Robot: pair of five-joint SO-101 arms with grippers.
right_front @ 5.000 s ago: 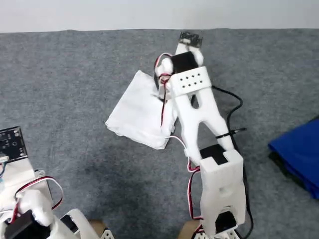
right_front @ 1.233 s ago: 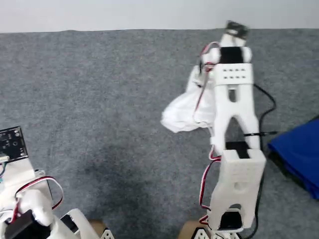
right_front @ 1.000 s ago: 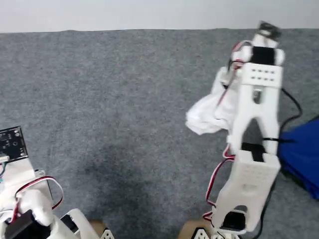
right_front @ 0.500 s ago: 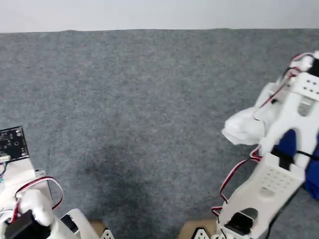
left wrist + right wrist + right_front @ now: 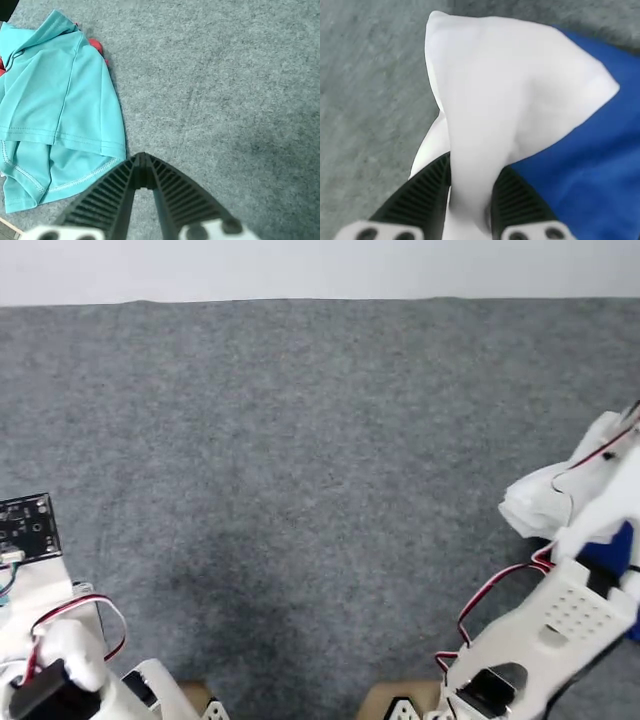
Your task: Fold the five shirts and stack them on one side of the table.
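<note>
Remotely, I saw right gripper (image 5: pixel 470 167) clamped on white shirt (image 5: pixel 510 100), above blue shirt (image 5: pixel 585 165) at right edge of tabletop (image 5: pixel 300 440), left gripper (image 5: pixel 144 159) jaws together.

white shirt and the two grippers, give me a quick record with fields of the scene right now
right gripper: shut on the white shirt
white shirt: bunched, hanging partly over the blue shirt
blue shirt: lying on the grey table
left gripper: shut, empty, over the table beside the teal shirt
teal shirt: lying rumpled, not folded
</note>
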